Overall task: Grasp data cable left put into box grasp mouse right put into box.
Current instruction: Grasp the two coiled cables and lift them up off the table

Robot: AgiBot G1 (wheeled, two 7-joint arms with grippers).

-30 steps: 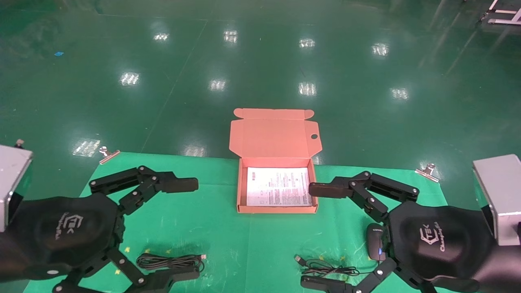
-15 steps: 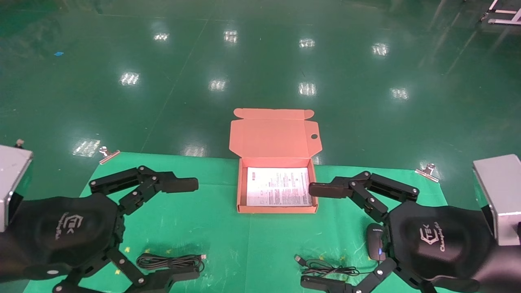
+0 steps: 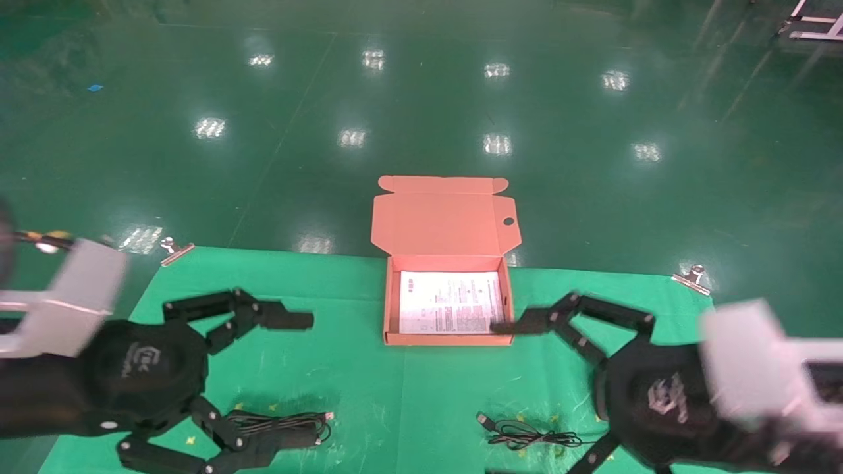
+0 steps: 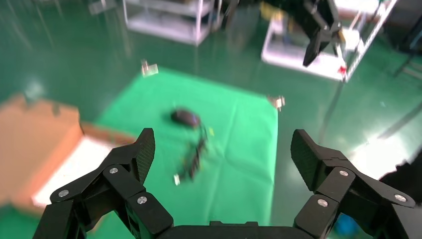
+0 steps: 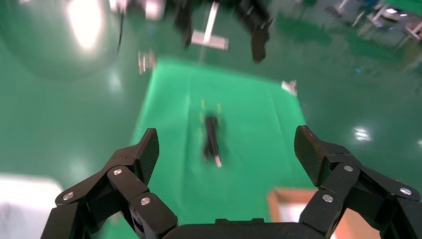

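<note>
Over the green cloth-covered table (image 3: 355,368), both arms have shifted since a second ago, swinging inward and lower, which looks like the start of both reaches; nothing is grasped yet. One shallow salmon-orange cardboard box (image 3: 448,339) lies open at the middle, one white printed sheet (image 3: 450,309) flat inside it, its flap lid laid back. The two grippers are spread wide and empty: the left gripper (image 3: 276,382) hovers over the near-left cloth, the right gripper (image 3: 527,401) reaches beside the box's right wall. One thick black bundled data cable (image 3: 280,422) lies under the left gripper's near finger. One small black oval mouse (image 4: 185,117) lies on the near-right cloth, hidden by the right gripper from the head, its thin cord (image 3: 527,436) showing.
</note>
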